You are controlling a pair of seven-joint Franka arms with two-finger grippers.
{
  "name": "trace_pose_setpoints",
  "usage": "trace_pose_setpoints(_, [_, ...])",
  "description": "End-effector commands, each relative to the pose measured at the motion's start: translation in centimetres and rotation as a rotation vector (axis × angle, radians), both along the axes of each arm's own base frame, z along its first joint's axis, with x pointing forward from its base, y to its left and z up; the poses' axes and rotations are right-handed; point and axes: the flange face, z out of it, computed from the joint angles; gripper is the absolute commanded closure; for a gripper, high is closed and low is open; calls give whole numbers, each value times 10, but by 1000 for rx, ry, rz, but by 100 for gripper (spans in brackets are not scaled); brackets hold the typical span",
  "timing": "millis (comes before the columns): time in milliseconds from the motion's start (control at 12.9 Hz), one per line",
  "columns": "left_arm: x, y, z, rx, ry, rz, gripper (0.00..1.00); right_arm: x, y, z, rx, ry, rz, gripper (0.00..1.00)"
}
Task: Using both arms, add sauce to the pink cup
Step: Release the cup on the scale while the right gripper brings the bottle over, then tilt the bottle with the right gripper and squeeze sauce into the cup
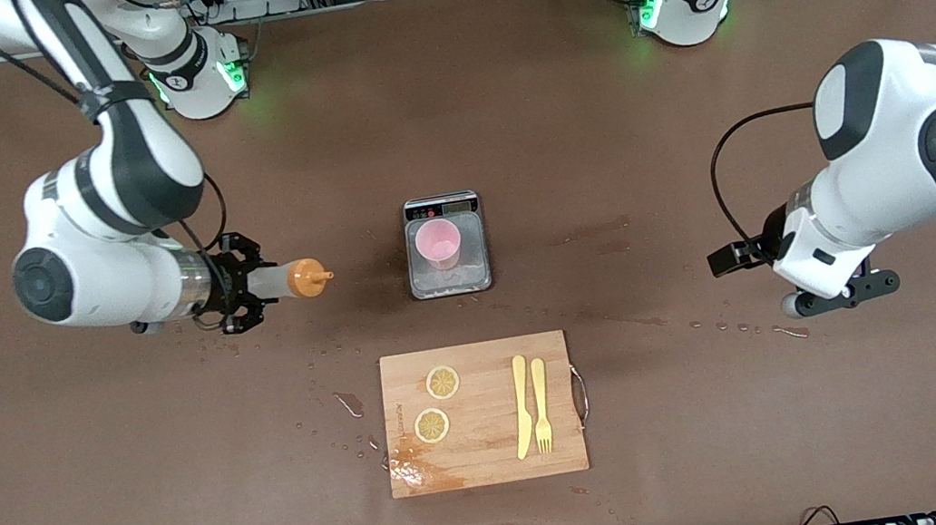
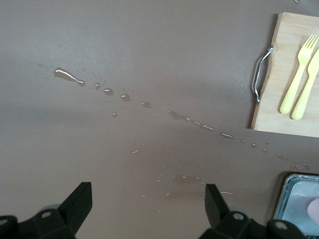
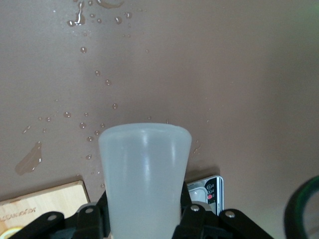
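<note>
Done: my right tool is clamped on the sauce bottle, held sideways above the desk
Left: carry it over the pink cup and squeeze
Left tool: waits, fingers apart

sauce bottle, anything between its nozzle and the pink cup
Nothing visible. The right gripper holds the sauce bottle sideways, nozzle pointing at the pink cup on the scale; only bare table lies between. The left gripper waits, open.
</note>
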Motion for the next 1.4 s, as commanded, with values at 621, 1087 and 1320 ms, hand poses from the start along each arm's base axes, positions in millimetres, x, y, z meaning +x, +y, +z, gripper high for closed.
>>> trace_pose_setpoints(621, [-61, 51, 128, 97, -84, -70, 0, -55, 108, -9, -324, -67, 15, 48])
trace_pose_setpoints(1087, [-100, 43, 174, 130, -88, -189, 0, -72, 149, -35, -543, -80, 62, 48])
trace_pose_setpoints(1320, [-110, 50, 184, 131, -71, -268, 0, -69, 164, -48, -613, -71, 68, 48])
